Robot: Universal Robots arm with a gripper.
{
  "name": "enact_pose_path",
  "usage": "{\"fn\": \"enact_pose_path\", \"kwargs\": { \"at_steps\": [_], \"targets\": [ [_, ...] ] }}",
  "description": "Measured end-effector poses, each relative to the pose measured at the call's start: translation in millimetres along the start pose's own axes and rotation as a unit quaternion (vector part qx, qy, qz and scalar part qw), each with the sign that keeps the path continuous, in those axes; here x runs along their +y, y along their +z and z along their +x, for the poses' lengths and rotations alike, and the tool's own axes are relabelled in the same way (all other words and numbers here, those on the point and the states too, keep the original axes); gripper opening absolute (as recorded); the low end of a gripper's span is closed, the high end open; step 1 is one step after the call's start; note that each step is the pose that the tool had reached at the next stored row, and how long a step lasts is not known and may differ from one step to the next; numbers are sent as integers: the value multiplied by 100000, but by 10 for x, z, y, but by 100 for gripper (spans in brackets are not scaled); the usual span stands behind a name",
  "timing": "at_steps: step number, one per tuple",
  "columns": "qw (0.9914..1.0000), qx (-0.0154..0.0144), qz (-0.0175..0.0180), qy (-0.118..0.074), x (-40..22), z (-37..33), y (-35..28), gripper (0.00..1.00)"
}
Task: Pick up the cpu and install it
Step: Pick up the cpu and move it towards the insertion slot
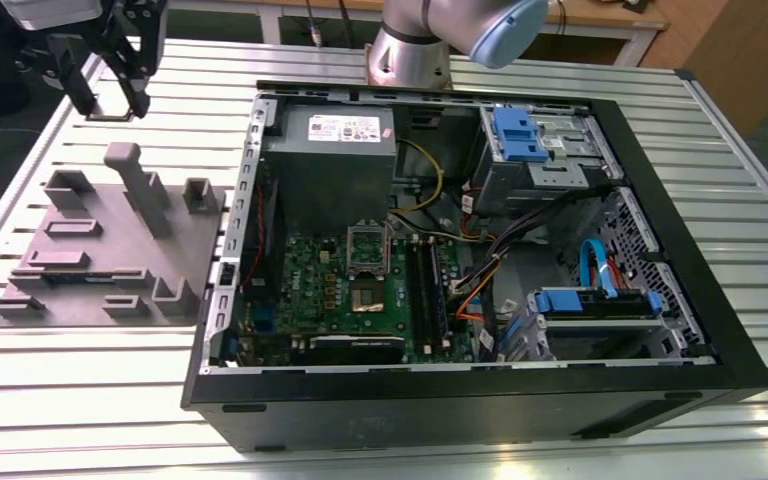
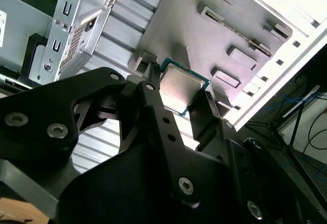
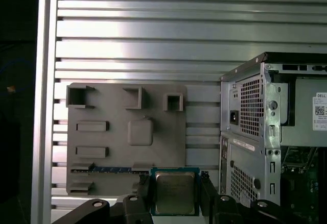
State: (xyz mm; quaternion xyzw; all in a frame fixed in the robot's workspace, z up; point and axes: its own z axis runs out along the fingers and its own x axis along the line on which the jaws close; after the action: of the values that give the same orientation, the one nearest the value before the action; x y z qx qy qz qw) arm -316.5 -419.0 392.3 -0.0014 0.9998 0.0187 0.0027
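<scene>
Grey moulded plate lies beside open computer case on slatted table.

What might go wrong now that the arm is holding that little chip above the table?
1. The fingers pinch the cpu by just two opposite edges, so it might slip or tilt.
2. The case wall stands between the cpu and the motherboard socket; a low path could clip it.
3. Cables lie close beside the socket and might snag the fingers.
</scene>
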Motion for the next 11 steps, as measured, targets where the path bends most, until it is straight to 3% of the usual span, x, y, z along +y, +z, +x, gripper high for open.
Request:
{"fn": "enact_pose_path", "kwargs": {
  "at_steps": [5,11],
  "targets": [
    [100000,-2,-4,-2,-28,-7,-1,47],
    [100000,2,2,1,-32,-97,-1,47]
  ]
}}
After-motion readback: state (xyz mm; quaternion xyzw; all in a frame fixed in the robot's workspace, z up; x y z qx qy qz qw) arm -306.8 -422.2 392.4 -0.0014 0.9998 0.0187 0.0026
